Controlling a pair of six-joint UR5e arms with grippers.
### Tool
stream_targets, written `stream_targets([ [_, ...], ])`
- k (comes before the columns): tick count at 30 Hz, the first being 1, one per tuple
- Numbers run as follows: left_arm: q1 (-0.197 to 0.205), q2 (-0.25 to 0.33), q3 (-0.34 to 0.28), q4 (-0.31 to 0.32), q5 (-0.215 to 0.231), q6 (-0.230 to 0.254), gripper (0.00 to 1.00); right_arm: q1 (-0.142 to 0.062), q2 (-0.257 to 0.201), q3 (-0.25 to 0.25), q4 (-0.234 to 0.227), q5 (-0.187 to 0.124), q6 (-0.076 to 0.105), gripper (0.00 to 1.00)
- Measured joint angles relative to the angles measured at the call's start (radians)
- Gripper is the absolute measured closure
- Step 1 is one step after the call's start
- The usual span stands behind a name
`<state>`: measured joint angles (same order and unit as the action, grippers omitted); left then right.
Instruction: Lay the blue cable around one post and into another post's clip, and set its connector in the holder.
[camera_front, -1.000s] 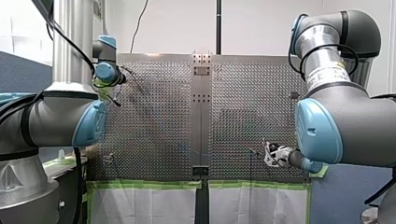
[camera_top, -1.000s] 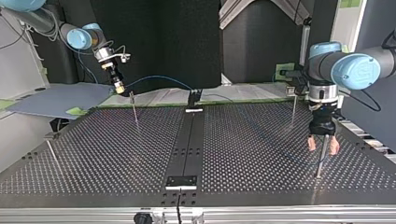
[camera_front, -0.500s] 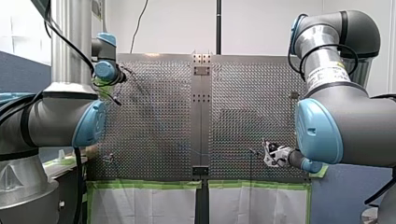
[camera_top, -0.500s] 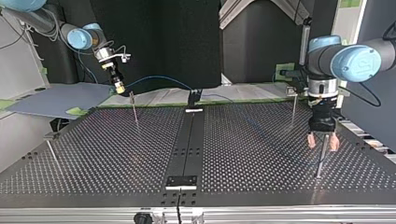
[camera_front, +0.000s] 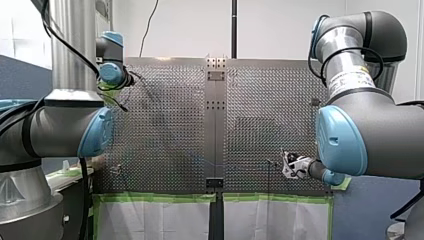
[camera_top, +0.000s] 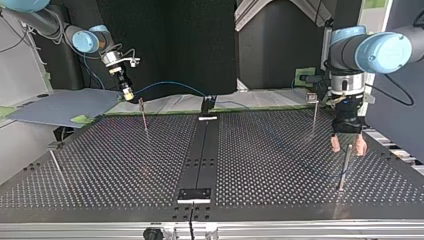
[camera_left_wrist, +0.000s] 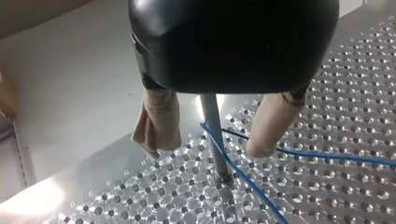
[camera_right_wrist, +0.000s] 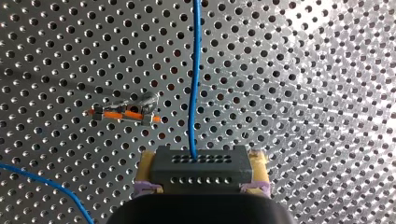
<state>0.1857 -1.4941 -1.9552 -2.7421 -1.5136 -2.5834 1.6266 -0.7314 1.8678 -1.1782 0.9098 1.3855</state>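
now | four posts (camera_top: 144, 116) | one blue cable (camera_right_wrist: 194, 79) | left gripper (camera_left_wrist: 205, 149) released, astride one | right gripper (camera_right_wrist: 201, 162) grasping connector (camera_right_wrist: 201, 175)

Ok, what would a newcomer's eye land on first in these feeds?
My left gripper, open, straddles a thin post at the top view's right, the blue cable wrapped round that post. At that view's far left, my right gripper is shut on the dark connector.
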Motion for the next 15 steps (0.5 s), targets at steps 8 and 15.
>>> stream_targets([
  [8,-0.003,0.02,-0.021,-0.028,0.012,0.035,0.0,0.0,0.0,0.0,-0.001,0.0,0.0,1.0],
  [15,-0.004,0.074,-0.079,0.013,0.023,0.042,0.0,0.0,0.0,0.0,-0.004,0.0,0.0,1.0],
])
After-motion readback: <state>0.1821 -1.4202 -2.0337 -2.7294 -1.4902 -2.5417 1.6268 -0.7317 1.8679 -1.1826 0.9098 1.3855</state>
